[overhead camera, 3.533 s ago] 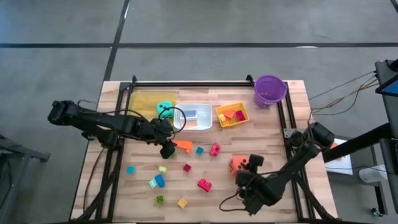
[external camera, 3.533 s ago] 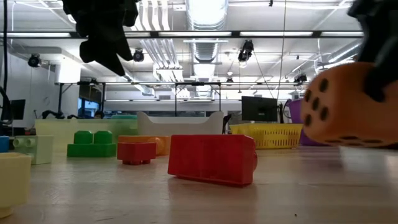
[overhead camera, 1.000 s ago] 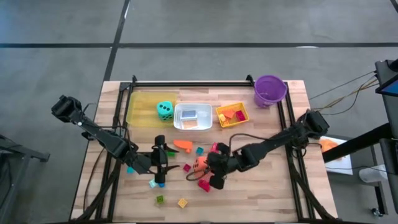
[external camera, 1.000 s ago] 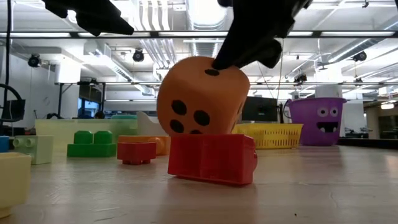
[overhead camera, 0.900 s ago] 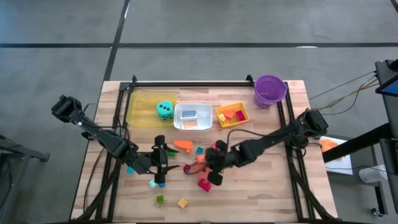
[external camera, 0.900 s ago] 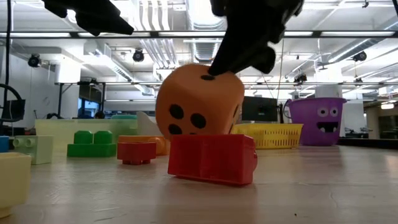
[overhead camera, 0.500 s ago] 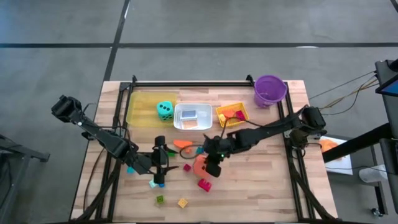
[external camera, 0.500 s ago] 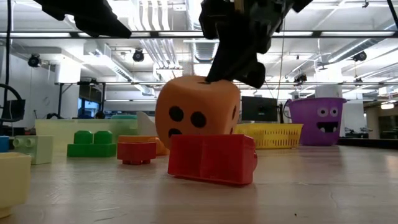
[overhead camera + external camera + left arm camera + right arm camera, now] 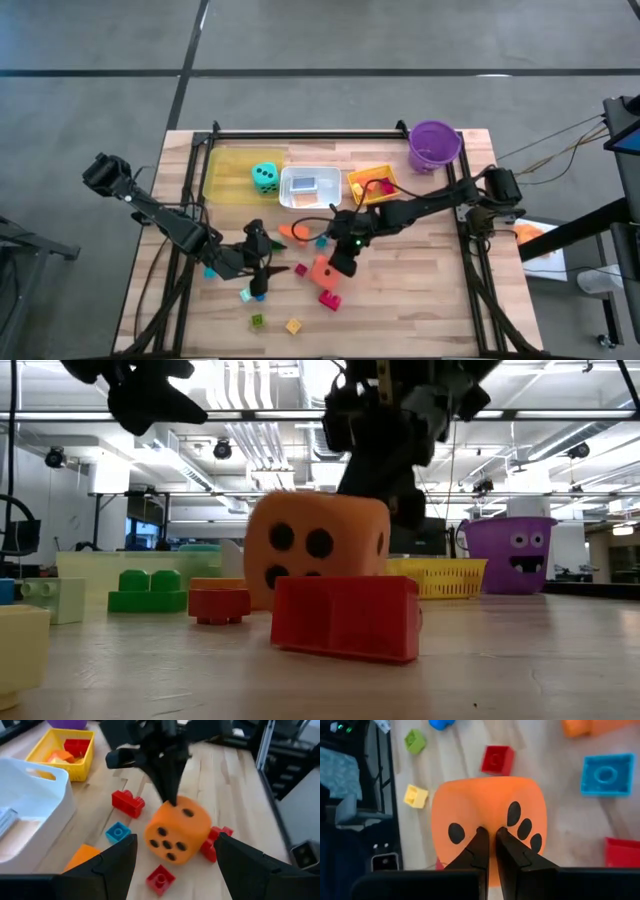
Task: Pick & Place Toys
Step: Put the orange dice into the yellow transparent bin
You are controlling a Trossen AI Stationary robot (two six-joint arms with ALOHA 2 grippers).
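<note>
- Now the fist-sized orange dotted die (image 9: 322, 268) is set down on the wooden table (image 9: 420, 290), directly beneath the right gripper (image 9: 341, 262), having been carried across from the table's right side.
- Its fingers (image 9: 479, 846) are seen pressed nearly together against the die's top face; a release is judged imminent.
- Spread wide, the left gripper (image 9: 262, 262) is kept waiting just beside, facing the die.

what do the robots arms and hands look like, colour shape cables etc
Both arms are dark, slender and jointed, with black cables looping alongside them. The right hand ends in two thin tapered black fingers. The left hand has similar thin, tapered black fingers.
</note>
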